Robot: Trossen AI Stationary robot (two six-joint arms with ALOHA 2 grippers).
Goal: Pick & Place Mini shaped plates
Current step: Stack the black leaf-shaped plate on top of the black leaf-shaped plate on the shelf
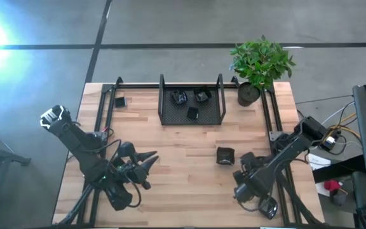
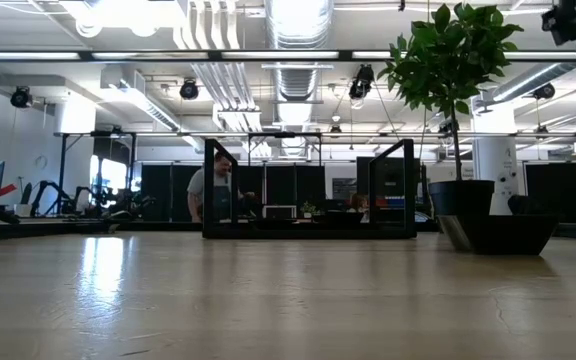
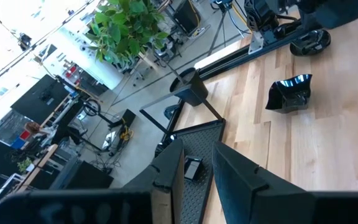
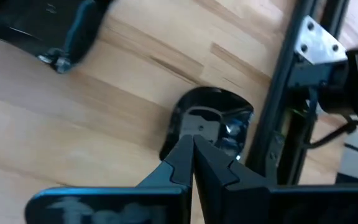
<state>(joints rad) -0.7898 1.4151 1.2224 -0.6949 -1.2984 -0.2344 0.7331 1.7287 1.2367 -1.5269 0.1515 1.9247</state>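
R gripper (image 4: 194, 140) sits closed at the near-right of the table, tips hanging over a glossy black mini plate (image 4: 211, 124); whether it pinches the rim or just hovers can't be told, looks empty. L gripper (image 1: 151, 159) waits near-left, fingers apart, holding nothing. Mesh tray (image 1: 164, 102) at the far edge already has three plates (image 1: 191, 102) in it; one plate (image 1: 225, 156) lies mid-table, another (image 1: 120, 101) lies left of the tray. Judged step: pick stage. Next needs fingers opened, then straddling a rim. Low view shows only part of the R arm, and the tray contents are unclear there.
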